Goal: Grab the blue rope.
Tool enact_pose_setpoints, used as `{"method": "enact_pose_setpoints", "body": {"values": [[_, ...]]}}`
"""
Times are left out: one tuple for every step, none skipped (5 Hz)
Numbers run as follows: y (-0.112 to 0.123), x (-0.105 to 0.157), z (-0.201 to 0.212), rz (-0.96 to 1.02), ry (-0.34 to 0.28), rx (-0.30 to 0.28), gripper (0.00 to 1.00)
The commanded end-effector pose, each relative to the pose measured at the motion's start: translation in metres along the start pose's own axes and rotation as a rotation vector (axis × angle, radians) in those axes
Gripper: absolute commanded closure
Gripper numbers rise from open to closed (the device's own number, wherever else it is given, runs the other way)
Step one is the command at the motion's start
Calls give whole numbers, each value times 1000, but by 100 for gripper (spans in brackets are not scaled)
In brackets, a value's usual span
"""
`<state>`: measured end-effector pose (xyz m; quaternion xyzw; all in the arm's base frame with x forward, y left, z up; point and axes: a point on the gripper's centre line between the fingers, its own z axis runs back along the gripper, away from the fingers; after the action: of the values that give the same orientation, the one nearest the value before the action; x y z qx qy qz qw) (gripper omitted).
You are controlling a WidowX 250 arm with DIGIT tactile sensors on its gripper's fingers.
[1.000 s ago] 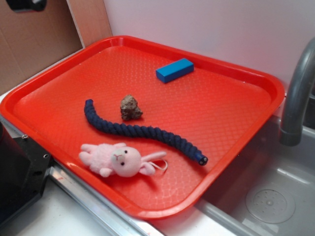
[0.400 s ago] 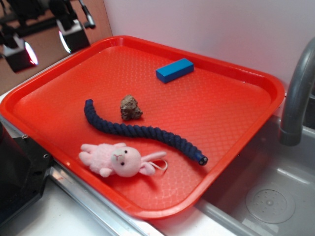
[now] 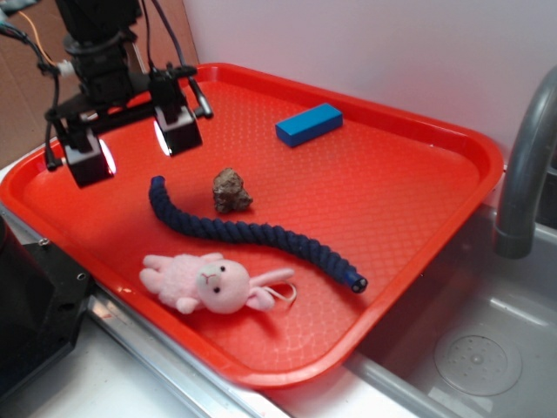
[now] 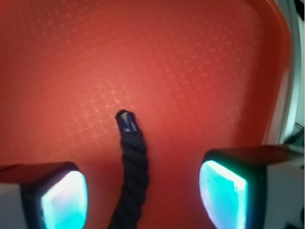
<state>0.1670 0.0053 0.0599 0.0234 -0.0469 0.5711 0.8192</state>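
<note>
In the wrist view the thick navy twisted rope [image 4: 131, 181] runs off the bottom edge, so only its cut end shows. Both glowing fingers [image 4: 224, 193] are cropped and blurred there. The grey curved metal faucet [image 3: 526, 165] leaves the exterior view's right edge.

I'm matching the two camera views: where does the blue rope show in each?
Exterior: blue rope snakes across the red tray, from below the open claw toward the right rim.
Wrist: only one cut end, bottom centre between the fingers.
Shared landmark: the tray's textured floor.

Black arm w/ dangling cables — hand [image 3: 131, 146]: black fingers, glowing white pads [image 3: 163, 137].
</note>
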Motion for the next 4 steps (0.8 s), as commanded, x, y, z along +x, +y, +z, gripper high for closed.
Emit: {"method": "enact_pose_setpoints", "body": {"values": [[6,-4,-31,19,-24,-3,0],[4,-7,-40,4,-15,-16,0],[5,-7,-46,10,-45,0,0],[5,-6,-50,20,-16,-17,90]]}}
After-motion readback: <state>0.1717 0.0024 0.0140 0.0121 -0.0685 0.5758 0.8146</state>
